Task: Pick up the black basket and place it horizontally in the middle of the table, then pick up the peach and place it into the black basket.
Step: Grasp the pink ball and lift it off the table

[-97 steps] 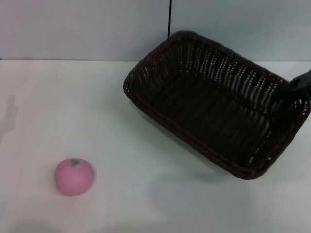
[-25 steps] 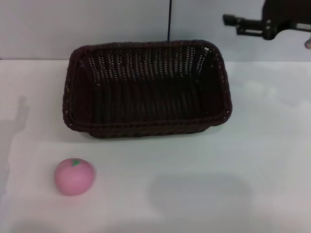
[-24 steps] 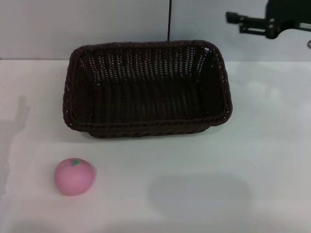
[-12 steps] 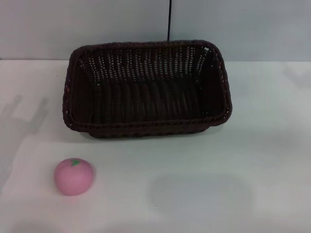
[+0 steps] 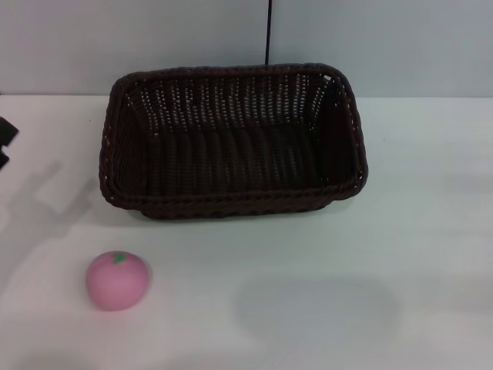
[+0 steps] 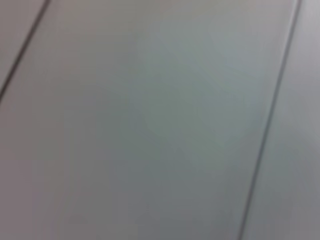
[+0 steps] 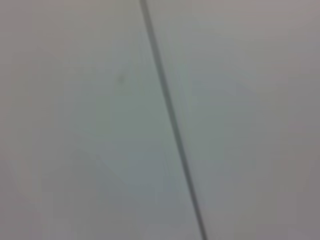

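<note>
The black basket (image 5: 231,142) lies flat and lengthwise across the middle of the white table (image 5: 323,254), open side up and empty. The pink peach (image 5: 117,280) sits on the table in front of the basket's left end, apart from it. A dark tip of my left gripper (image 5: 6,139) shows at the left edge of the head view, well above and left of the peach. My right gripper is out of view. Both wrist views show only a plain grey panelled surface.
A grey wall (image 5: 154,38) with a dark vertical seam (image 5: 269,31) stands behind the table. The arm's shadow (image 5: 46,196) falls on the table left of the basket.
The basket was turned and set down level in the middle. My right gripper lifted away and left the view. My left gripper has just come in at the left edge.
</note>
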Robot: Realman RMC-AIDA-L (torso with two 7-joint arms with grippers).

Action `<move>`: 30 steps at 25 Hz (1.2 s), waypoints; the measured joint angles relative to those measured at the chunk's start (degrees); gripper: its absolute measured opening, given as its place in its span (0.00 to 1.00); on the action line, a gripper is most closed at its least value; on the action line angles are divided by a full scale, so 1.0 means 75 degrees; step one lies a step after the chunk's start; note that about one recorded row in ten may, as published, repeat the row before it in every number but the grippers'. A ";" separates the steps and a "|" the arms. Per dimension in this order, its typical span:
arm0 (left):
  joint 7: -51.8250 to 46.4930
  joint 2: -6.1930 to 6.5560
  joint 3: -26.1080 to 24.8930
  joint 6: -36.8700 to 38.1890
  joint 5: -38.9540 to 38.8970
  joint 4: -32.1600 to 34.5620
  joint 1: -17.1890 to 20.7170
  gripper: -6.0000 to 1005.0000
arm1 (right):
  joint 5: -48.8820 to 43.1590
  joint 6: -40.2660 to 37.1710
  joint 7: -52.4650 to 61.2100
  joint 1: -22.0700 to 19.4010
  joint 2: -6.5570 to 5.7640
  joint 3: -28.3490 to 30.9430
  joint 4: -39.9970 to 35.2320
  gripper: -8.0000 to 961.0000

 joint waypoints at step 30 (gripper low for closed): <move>-0.0314 0.0292 0.0992 -0.0854 0.3863 0.0819 0.0217 0.77 | -0.0013 0.0192 -0.0104 0.0193 -0.0018 0.0543 0.0593 0.71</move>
